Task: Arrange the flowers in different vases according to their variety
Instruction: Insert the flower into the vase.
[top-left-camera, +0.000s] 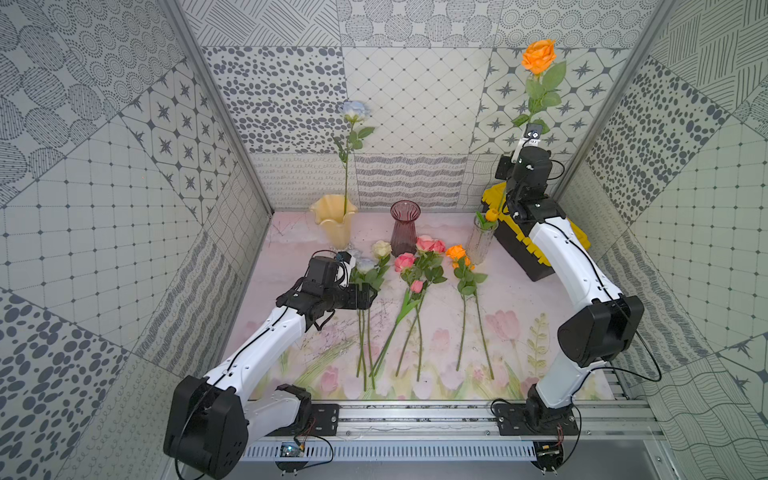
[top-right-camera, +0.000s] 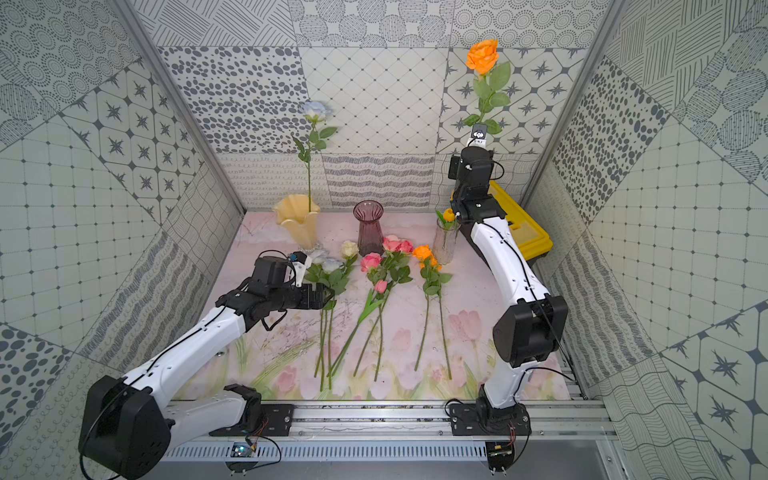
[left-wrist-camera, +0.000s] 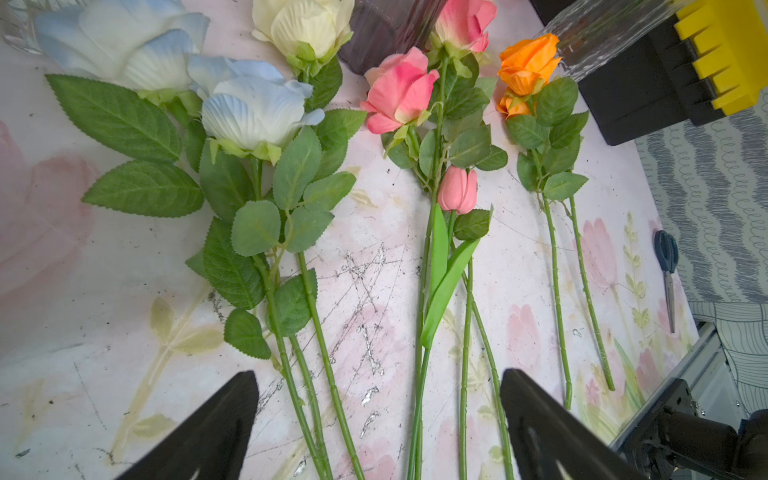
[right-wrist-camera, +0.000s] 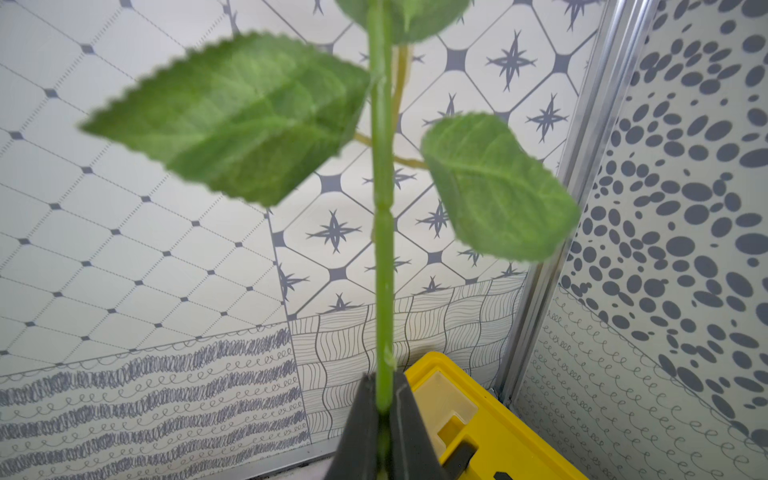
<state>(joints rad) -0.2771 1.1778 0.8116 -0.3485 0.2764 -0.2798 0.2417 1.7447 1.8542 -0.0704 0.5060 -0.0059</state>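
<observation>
— Stems first: how will the orange rose (top-left-camera: 539, 56) behave in a grip?
— Light, I'd judge, but top-heavy: a big cloth head on a thin, fairly stiff green stem (right-wrist-camera: 382, 249), smooth enough to twist or slide between the jaws. It is best taken on bare stem below the leaves (right-wrist-camera: 232, 116). That is where the right gripper (right-wrist-camera: 384, 399) has it, jaws clamped tight on it.
— Where does it sit against that hand?
— Upright, head well above the gripper, two leaves just above the grip. The lower stem seems to run down behind the wrist toward the clear glass vase (top-left-camera: 482, 241), which holds an orange bud (top-left-camera: 491, 215). Whether the tip is in the mouth I cannot tell. That vase is narrow glass and probably easy to knock over.
— The other hand?
— The left gripper (left-wrist-camera: 376, 374) is spread wide, holding nothing, low over the mat (top-left-camera: 519, 299). Stems of the pale-blue roses (left-wrist-camera: 253, 108), the cream rose (left-wrist-camera: 305, 25) and the pink roses (left-wrist-camera: 399, 89) lie on the mat below its fingers (left-wrist-camera: 208, 436).
— The rest?
— A standing pale-blue rose (top-left-camera: 356, 110) is in the cream-yellow ruffled vase (top-left-camera: 334, 224). The purple ribbed vase (top-left-camera: 404, 232) looks empty. Two more orange roses (left-wrist-camera: 528, 62) lie on the mat, heads toward the vases.
</observation>
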